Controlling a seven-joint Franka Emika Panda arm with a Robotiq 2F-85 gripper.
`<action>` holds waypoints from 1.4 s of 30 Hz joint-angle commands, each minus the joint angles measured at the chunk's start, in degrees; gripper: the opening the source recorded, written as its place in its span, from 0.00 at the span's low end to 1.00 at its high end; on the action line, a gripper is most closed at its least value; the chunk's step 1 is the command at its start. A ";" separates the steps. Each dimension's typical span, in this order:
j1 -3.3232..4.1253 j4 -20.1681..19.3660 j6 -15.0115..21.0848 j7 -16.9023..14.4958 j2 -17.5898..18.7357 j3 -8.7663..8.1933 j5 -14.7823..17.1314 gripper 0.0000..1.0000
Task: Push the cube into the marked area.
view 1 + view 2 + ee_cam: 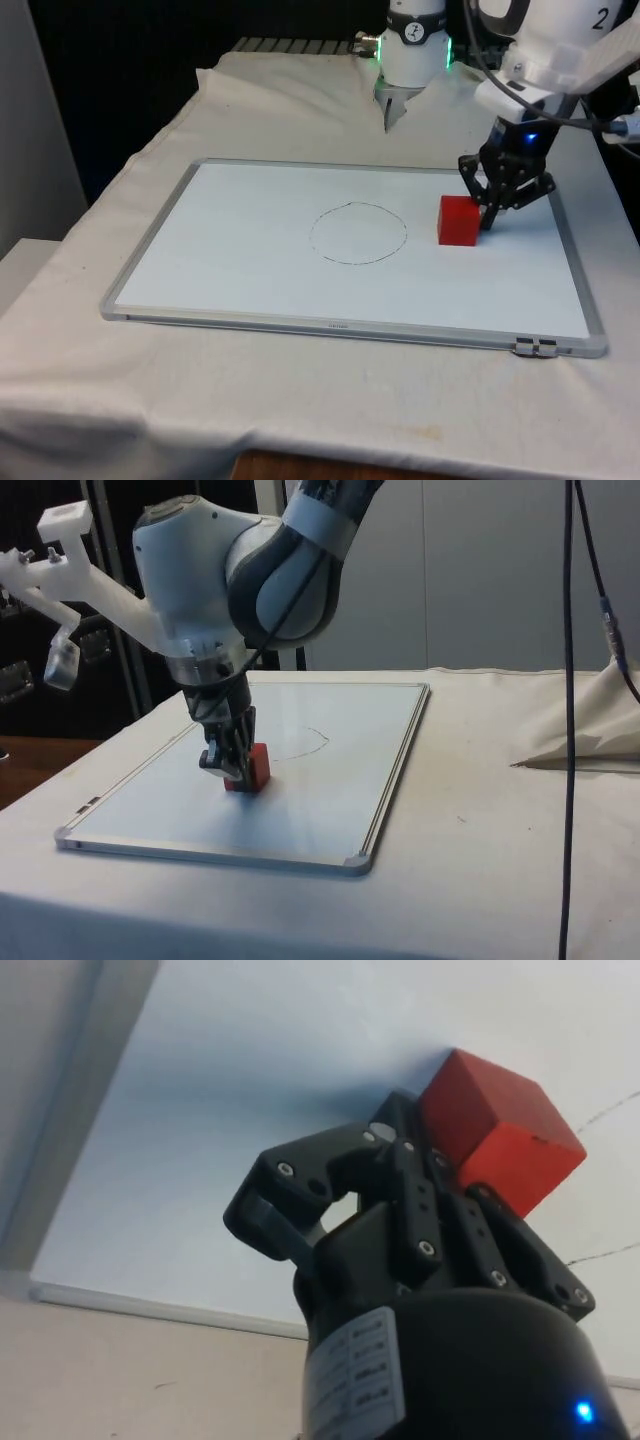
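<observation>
A red cube [459,220] rests on the whiteboard [250,290], just to the front view's right of a hand-drawn circle [357,233]. My black gripper [489,213] is shut, with nothing between its fingers, and stands tip-down on the board. It presses against the cube's side that faces away from the circle. From the side, the gripper [226,763] partly covers the cube [253,767], and part of the circle [308,741] shows beyond them. In the wrist view the cube [500,1135] lies right against the joined fingertips [398,1145].
The whiteboard has a grey raised frame [350,327] around it, lying on the white cloth [300,400]. A folded bump of cloth [590,735] sits off the board near the robot's base.
</observation>
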 commanded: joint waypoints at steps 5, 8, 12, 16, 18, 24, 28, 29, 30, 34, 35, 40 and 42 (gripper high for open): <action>0.40 -0.23 -0.06 2.86 -0.11 -1.38 -3.38 0.00; 0.40 -0.23 -0.34 4.07 -0.11 -1.78 -4.87 0.00; 0.40 -0.23 -0.74 5.50 -0.11 -2.29 -6.65 0.00; 0.00 -0.17 -1.09 6.30 0.00 -2.18 -7.79 0.00; 0.34 -0.29 -1.15 7.45 0.00 -3.04 -9.17 0.00; 0.29 -0.29 -1.95 9.05 0.29 -4.24 -11.69 0.00; 0.29 -0.29 -2.35 9.63 0.34 -4.64 -12.72 0.00; 0.29 -0.29 -2.58 9.97 0.40 -5.04 -13.41 0.00; 0.29 -0.29 -2.69 10.14 0.46 -5.16 -13.75 0.00; -0.06 -0.29 -3.21 10.08 0.40 -5.10 -14.04 0.00; 0.29 -0.23 -3.38 10.94 0.52 -5.84 -15.18 0.00; 0.17 -0.17 -4.24 12.20 0.69 -6.53 -17.19 0.00; -0.06 -0.29 -4.35 11.86 0.52 -6.25 -16.84 0.00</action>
